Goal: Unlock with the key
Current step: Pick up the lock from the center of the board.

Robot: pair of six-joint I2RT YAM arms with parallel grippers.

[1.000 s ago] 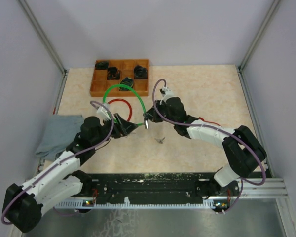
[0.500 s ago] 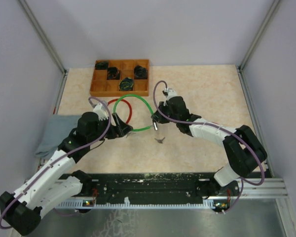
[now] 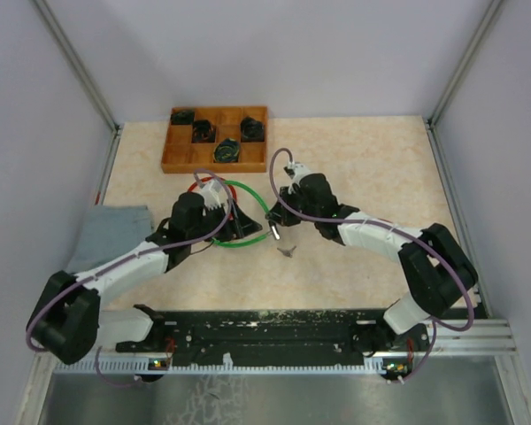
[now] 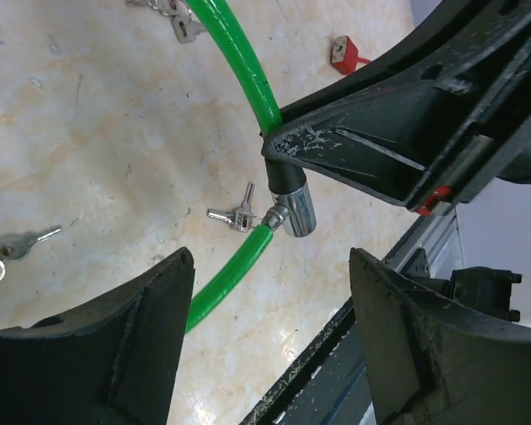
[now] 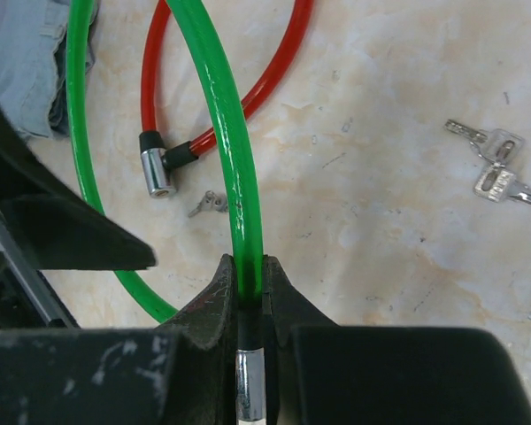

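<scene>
- The small key (image 4: 234, 215) lies loose on the table (image 3: 363, 159), near the lock head (image 4: 296, 211) of the green cable lock (image 5: 223, 133).
- The right gripper (image 5: 250, 266) pinches the cable just beside that head; I'd want it steady, keyhole exposed.
- The left gripper (image 4: 267, 266) hangs wide and empty; it should take the lock by its head.

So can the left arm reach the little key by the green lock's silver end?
Probably yes. The left gripper has its jaws open and the little key lies on the table, in view between them. The green cable lock, held by the right gripper, sits close by and might get bumped.
</scene>
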